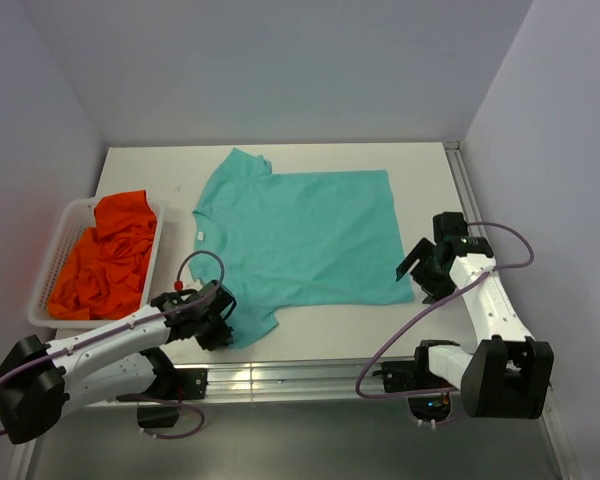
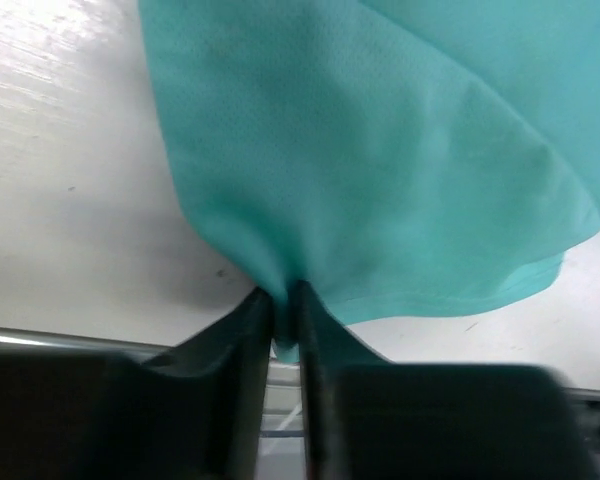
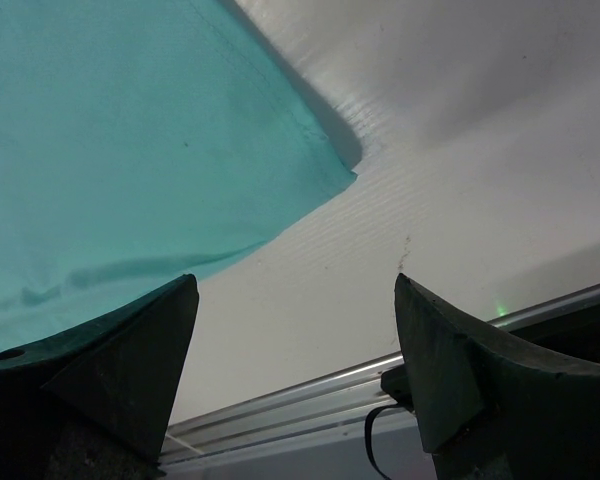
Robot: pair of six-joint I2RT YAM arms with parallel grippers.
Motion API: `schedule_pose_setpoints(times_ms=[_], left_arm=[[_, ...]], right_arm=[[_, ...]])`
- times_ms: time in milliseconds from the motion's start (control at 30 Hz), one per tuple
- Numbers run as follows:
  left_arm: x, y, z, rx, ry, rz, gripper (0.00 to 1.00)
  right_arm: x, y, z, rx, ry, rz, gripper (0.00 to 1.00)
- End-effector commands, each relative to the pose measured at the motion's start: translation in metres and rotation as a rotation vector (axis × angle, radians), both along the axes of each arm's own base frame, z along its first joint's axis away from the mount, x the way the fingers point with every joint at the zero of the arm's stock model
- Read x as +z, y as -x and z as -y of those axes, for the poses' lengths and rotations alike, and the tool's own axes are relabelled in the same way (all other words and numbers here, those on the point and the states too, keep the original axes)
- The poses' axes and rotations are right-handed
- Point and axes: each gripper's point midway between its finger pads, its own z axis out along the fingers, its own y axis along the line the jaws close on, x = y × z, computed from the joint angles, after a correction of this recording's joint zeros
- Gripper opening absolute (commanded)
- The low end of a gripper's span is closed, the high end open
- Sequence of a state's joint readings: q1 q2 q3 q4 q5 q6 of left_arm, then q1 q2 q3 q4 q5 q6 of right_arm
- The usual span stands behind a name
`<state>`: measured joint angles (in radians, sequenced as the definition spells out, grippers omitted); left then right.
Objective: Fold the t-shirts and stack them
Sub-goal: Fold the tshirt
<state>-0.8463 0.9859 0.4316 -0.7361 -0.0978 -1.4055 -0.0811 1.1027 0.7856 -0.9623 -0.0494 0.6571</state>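
At seven o'clock on the teal t-shirt (image 1: 300, 235), your left gripper (image 2: 285, 300) was clamped on the sleeve (image 1: 255, 322); your right gripper (image 3: 295, 330), jaws apart, likely needed the four-o'clock corner (image 3: 342, 180).

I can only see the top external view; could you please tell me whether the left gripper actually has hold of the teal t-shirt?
Observer: Yes. In the left wrist view the left gripper is shut on a bunched fold of the teal t-shirt, with cloth pinched between its fingers.
Operator: Thank you. Is the right gripper open?
Observer: In the right wrist view the right gripper is wide open, with only bare table between its fingers.
Operator: Where is the shirt from there?
Observer: Its hem corner lies flat on the table ahead of the gap, not yet gripped.
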Motion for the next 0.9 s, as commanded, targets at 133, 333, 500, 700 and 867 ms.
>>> schedule_pose_setpoints(times_ms=[133, 333, 500, 700, 867], left_arm=[[0.005, -0.016, -0.011, -0.034, -0.123, 0.050, 0.02], [0.023, -0.034, 0.004, -0.121, -0.150, 0.073, 0.01], [0.030, -0.043, 0.012, -0.168, -0.165, 0.077, 0.00], [0.041, -0.045, 0.011, -0.187, -0.171, 0.080, 0.00], [0.049, -0.046, 0.006, -0.179, -0.183, 0.084, 0.00]], right_arm=[[-0.011, 0.016, -0.020, -0.022, -0.102, -0.005, 0.85], [-0.040, 0.019, -0.016, -0.068, -0.080, -0.025, 0.82], [-0.049, 0.008, -0.007, -0.113, -0.038, -0.031, 0.82], [-0.061, -0.016, 0.003, -0.143, 0.005, -0.011, 0.82], [-0.085, -0.015, 0.001, -0.149, -0.001, -0.042, 0.67]])
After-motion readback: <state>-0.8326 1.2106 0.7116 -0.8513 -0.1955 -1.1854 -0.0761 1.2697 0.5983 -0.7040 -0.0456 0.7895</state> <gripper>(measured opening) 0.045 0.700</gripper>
